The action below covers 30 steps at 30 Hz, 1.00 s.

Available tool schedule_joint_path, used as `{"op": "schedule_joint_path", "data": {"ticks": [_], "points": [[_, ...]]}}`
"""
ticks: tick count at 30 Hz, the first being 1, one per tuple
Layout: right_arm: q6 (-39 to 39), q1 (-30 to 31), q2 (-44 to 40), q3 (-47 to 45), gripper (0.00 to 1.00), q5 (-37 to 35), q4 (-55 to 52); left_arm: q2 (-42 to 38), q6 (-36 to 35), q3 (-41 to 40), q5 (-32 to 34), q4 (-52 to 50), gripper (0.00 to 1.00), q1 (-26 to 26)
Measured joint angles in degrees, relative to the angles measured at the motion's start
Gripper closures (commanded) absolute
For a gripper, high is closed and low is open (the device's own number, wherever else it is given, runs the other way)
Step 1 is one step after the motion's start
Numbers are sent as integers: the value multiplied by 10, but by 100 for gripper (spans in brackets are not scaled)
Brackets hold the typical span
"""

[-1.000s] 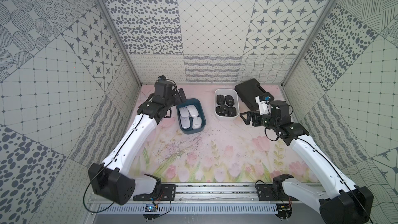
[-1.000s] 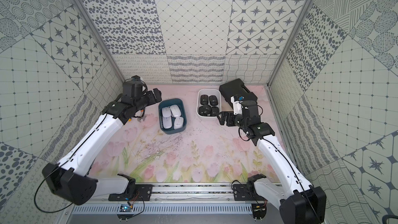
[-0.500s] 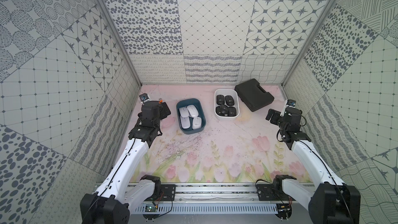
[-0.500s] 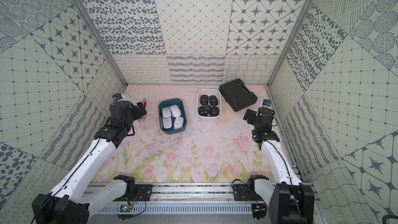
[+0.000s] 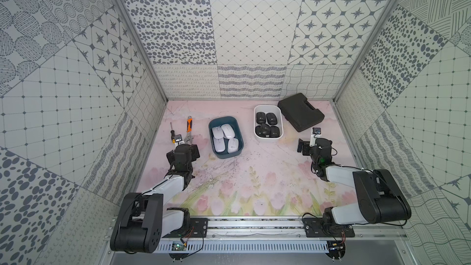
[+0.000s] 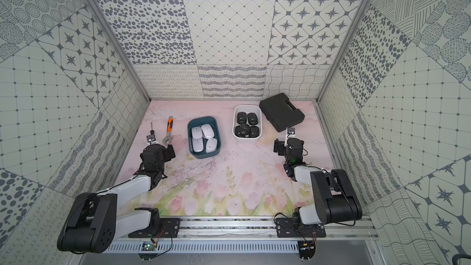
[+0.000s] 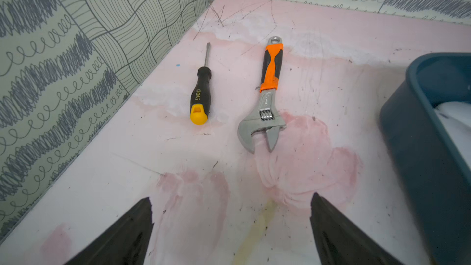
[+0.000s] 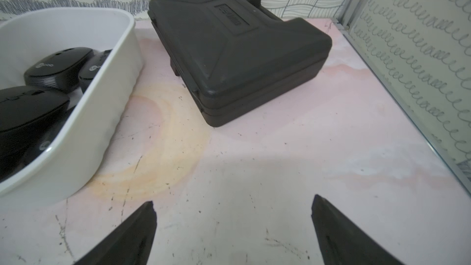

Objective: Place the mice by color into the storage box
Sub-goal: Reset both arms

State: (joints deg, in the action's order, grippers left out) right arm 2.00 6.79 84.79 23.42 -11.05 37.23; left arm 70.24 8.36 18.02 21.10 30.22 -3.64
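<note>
Several white mice [image 5: 227,130] [image 6: 207,131] lie in the blue storage box [image 5: 224,119] [image 6: 202,118], seen in both top views. In the white storage box [image 5: 267,138] [image 6: 246,138] beside it sit several black mice [image 5: 271,119] [image 6: 252,118]. My left gripper [image 5: 184,147] [image 7: 230,207] hovers low, left of the blue box [image 7: 428,149], open and empty. To the right of the white box [image 8: 84,133], my right gripper [image 5: 309,145] [image 8: 233,210] is open and empty too. Black mice [image 8: 58,68] show over that box's rim.
A screwdriver [image 7: 200,98] and an orange-handled wrench [image 7: 267,98] lie ahead of the left gripper near the left wall. A shut black case [image 8: 237,54] [image 5: 300,112] lies at the back right, ahead of the right gripper. Patterned walls close in three sides.
Both arms have drawn back from the boxes toward the front and folded low, uncovering the screwdriver, wrench and case. Both grippers stayed open and empty.
</note>
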Motion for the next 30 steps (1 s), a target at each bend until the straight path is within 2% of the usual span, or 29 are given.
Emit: {"op": "schedule_joint_path", "data": {"ticks": [5, 7, 13, 18, 30], "points": [[-1, -7, 41, -26, 1, -12, 101, -9, -16, -24, -40, 72, 1, 4], [-1, -8, 45, -28, 1, -12, 102, -1, -20, -28, -56, 97, 0, 3], [-1, -10, 45, -26, 1, -13, 121, 137, -36, -32, -93, 203, 1, 2], [1, -19, 45, -21, 1, -10, 118, 188, -40, 0, -114, 211, 0, 7], [7, -27, 45, -17, 1, -9, 118, 201, -38, 33, -137, 210, 1, 19]]}}
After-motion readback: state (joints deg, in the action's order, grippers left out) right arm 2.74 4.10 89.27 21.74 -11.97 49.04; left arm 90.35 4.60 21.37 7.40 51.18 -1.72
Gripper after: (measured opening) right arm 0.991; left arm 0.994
